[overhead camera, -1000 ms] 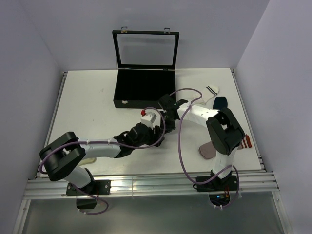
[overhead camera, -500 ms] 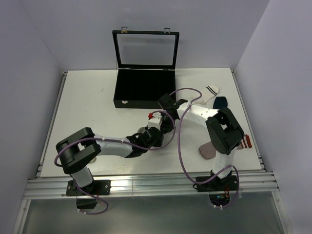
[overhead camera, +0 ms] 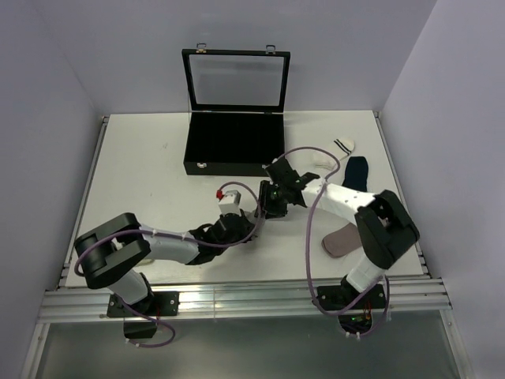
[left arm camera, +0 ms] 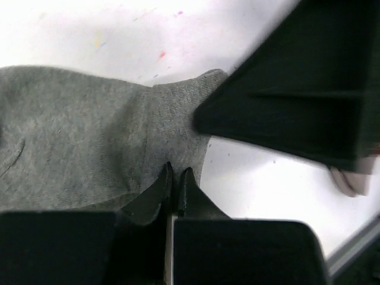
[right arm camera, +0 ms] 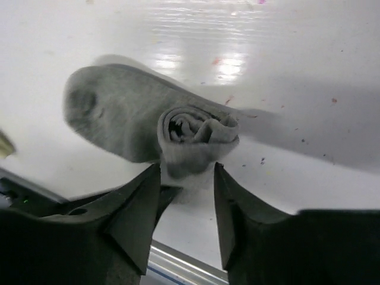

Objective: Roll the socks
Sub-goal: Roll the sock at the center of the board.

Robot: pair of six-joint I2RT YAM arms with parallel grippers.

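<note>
A grey sock (left arm camera: 77, 136) lies flat on the white table, and its far end is wound into a roll (right arm camera: 199, 133). My left gripper (left arm camera: 177, 171) is shut, its tips pinching the sock's fabric near its edge. My right gripper (right arm camera: 186, 169) stands open, with the roll just ahead of its fingertips and partly between them. In the top view both grippers, left (overhead camera: 237, 229) and right (overhead camera: 276, 199), meet at the table's middle and hide the grey sock. A white sock with black cuff stripes (overhead camera: 331, 154) and a navy sock (overhead camera: 355, 172) lie at the right.
A black case (overhead camera: 235, 146) with its glass lid (overhead camera: 237, 79) raised stands at the back centre. A pinkish-brown sock (overhead camera: 341, 239) lies near the right arm's base. The right arm's black body (left arm camera: 297, 101) fills the left wrist view's upper right.
My left gripper has closed onto the grey sock. My right gripper has opened off the roll, and the right arm's elbow has swung out to the right.
</note>
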